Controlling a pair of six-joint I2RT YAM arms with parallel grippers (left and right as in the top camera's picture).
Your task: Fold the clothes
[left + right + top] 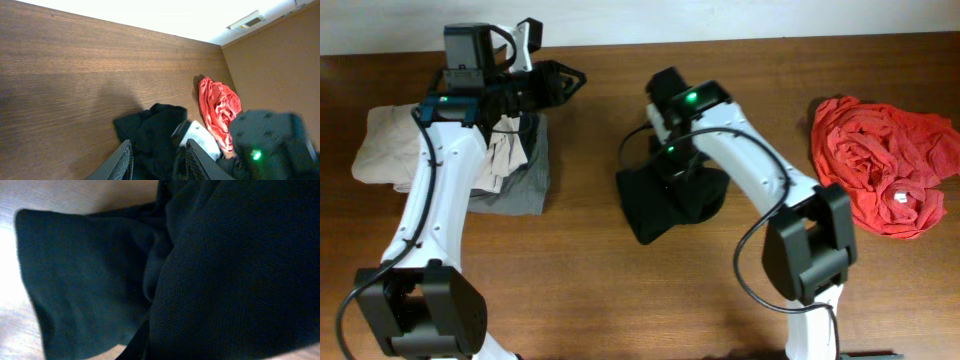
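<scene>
The clothes, a black shirt (665,205), lie bunched in a dark heap at the middle of the table. My right gripper (672,168) points down into the top of the heap, black against black. In the right wrist view the shirt's mesh fabric (225,265) fills the frame, one folded flap (80,280) lies on the wood, and the fingers are hidden. My left gripper (576,80) hovers at the back left, aimed right, well apart from the shirt. Its fingers (123,161) stand apart with nothing between them, and the shirt (150,125) shows beyond.
A red-orange garment (885,165) lies crumpled at the right edge. Beige (385,145) and grey (525,185) garments are piled at the left under my left arm. The right arm's white link (750,165) crosses above the table beside the shirt.
</scene>
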